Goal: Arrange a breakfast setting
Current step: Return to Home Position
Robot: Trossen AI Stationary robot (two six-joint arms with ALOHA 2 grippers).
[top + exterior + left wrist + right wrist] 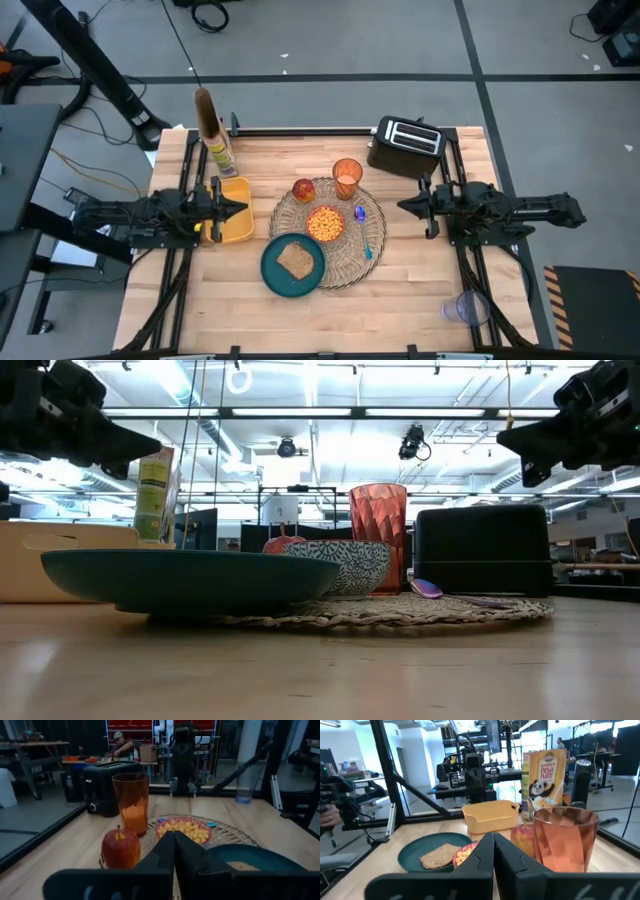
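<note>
A round woven placemat (345, 262) lies mid-table. On it stand a small bowl (325, 222) of orange cereal, a red apple (303, 189) and a translucent orange cup (347, 178) at its far side. A blue spoon (365, 235) lies right of the bowl. A teal plate (272, 272) overlaps the mat's near left edge and carries a toast slice (295, 260). My left gripper (243, 208) is shut and level above the table left of the mat. My right gripper (402, 206) is shut right of it. Neither holds anything.
A black toaster (405, 145) stands at the far right. A yellow bin (232, 222) sits under the left gripper, with a cereal box (215, 140) behind it. A clear cup (465, 308) stands near the front right corner. Bare wood lies along the near edge.
</note>
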